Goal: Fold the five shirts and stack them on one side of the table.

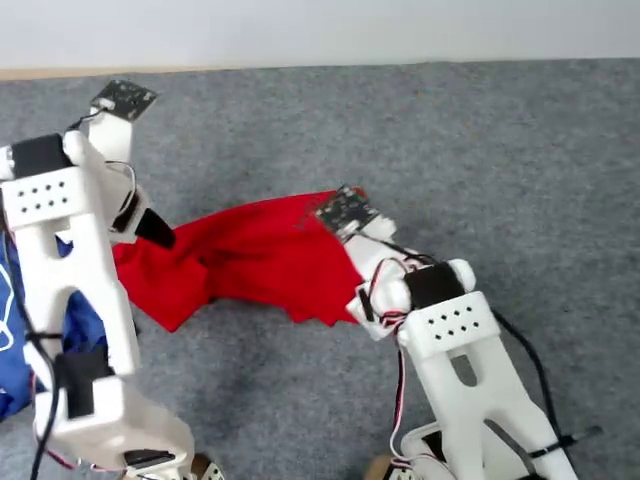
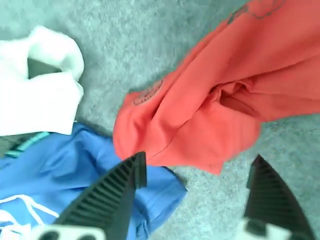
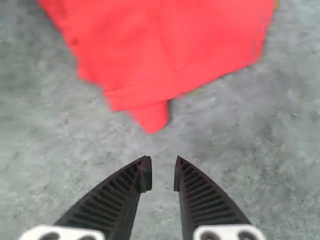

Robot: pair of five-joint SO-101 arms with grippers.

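My left tool (image 2: pixel 199 162) hangs with its jaws wide apart and nothing between them, above the near end of the red shirt (image 2: pixel 200 110). That shirt lies crumpled on the grey bench (image 2: pixel 150 40), bunched into folds. There is a faint round print near its edge that I cannot make out. One corner of it overlaps the blue shirt (image 2: pixel 65 165). The blue shirt runs under my left tool's finger and out past the frame, so I cannot tell its full shape. Beside the blue one lies a white shirt (image 2: pixel 45 100), rolled at one end and also cut off at the edge.

My right tool (image 3: pixel 161 167) has its jaws all but together, with a thin slit between them that holds nothing. It hangs over bare bench (image 3: pixel 260 130), just off a hem corner of the red shirt (image 3: pixel 160 50), whose far part leaves the picture.

From above, the red shirt (image 1: pixel 260 265) stretches across the bench (image 1: pixel 500 150) between my two arms, and each end of it is partly covered by an arm's wrist. The blue shirt (image 1: pixel 12 300) is a sliver at the border behind my left arm.
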